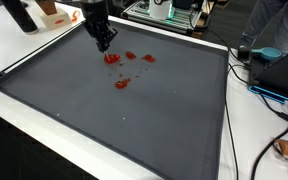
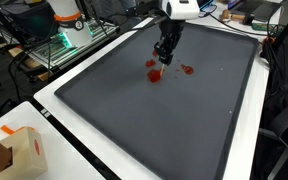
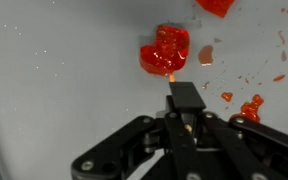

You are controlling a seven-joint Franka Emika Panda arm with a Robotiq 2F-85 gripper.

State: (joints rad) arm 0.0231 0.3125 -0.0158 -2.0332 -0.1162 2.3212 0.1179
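closed hand point(image 3: 184, 93) at red piece point(image 3: 165, 50)

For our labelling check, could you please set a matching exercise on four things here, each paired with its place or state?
Things:
1 black metal gripper
2 red glossy lump
3 dark grey flat mat
4 brown cardboard box

Places or states:
A off the mat, on the white table
B shut
C just ahead of the gripper
D under the scattered red bits

Pairs: 1-B, 2-C, 3-D, 4-A.
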